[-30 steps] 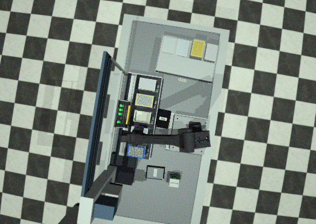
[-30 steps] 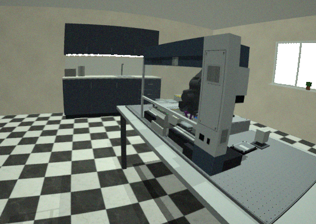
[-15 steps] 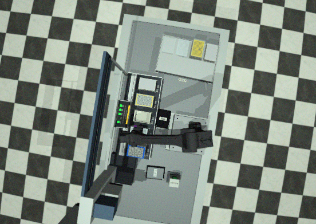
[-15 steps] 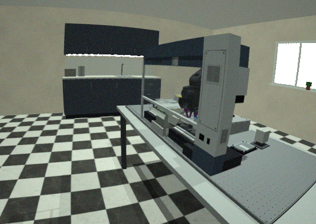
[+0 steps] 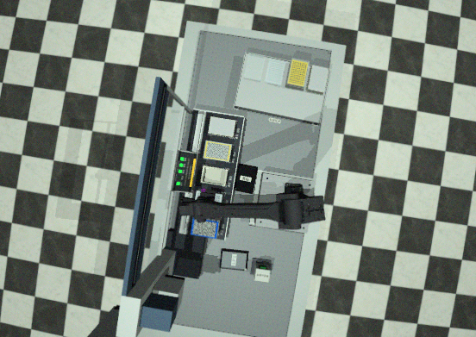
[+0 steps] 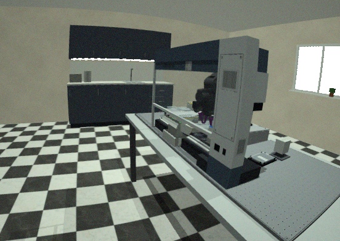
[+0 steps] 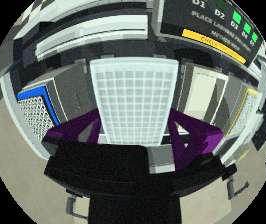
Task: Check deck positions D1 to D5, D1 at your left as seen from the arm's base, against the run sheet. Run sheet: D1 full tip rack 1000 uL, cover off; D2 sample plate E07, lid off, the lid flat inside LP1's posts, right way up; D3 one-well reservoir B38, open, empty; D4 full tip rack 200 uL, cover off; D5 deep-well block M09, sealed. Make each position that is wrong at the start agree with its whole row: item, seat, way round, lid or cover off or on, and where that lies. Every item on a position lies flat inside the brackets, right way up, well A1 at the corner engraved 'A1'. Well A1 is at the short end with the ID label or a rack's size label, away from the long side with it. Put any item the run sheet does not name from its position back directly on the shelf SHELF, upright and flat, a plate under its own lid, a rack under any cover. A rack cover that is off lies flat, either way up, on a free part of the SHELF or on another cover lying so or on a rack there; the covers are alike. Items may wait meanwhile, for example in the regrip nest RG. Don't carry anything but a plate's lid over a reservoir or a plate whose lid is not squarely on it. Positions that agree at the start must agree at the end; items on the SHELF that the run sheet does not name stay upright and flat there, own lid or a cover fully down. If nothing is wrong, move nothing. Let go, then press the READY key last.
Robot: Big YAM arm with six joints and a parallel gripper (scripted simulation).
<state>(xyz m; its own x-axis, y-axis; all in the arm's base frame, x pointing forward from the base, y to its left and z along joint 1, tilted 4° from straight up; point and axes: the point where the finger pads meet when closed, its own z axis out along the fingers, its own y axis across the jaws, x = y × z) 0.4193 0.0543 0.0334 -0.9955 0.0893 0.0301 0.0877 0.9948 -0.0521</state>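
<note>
End effector (image 7: 133,137) clamped on white gridded plate (image 7: 132,103), plate between purple fingers

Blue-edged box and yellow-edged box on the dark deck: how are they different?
The blue-edged box has a blue rim; the yellow-edged box has a yellow one. The blue-edged box sits at the row's end by the arm; the yellow-edged box sits mid-row. Both have speckled grey tops.

Arm (image 5: 241,209) stretched out level from its base across the deck. Gripper (image 7: 132,137) turned downward, purple fingers spread wide and clamped on a white gridded plate (image 7: 132,99), apparently a lid.
</note>
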